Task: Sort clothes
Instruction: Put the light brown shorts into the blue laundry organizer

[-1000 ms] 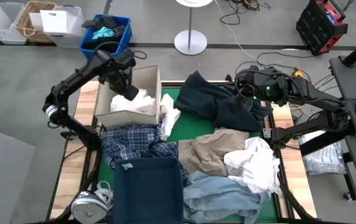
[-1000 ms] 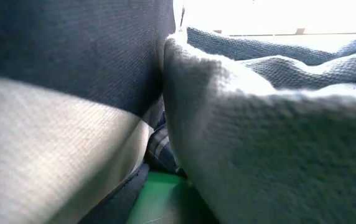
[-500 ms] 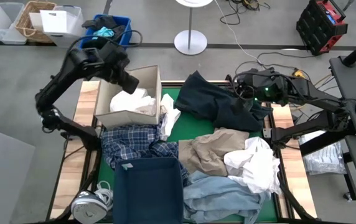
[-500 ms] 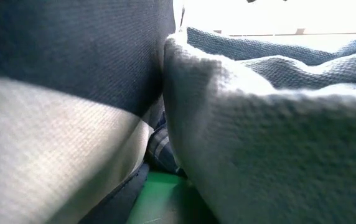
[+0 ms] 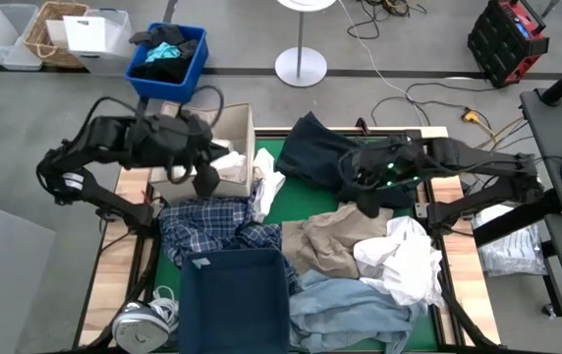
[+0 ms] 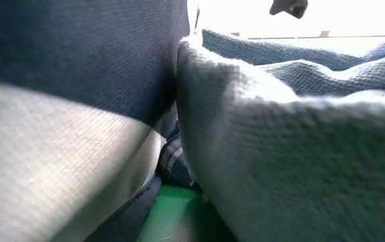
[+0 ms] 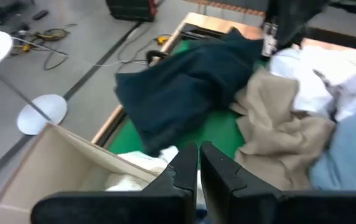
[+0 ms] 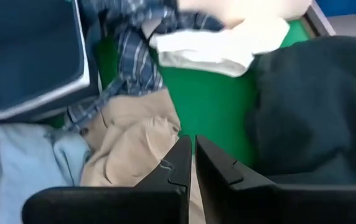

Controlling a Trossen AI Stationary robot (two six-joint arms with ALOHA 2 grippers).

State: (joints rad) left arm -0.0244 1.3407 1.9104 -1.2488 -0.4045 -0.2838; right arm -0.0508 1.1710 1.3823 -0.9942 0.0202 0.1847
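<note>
Overhead, left pincer (image 5: pixel 205 181) hangs narrow beside the cardboard box (image 5: pixel 175 177); right pincer (image 5: pixel 367 205) narrow above navy garment (image 5: pixel 325 157).

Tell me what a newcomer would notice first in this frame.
Probably the heap of clothes covering the green table: dark navy piece at the far side, tan trousers mid-table, plaid shirt beside the cardboard box. The left gripper hangs shut by that box; the right gripper, shut, hovers over the navy piece.
</note>
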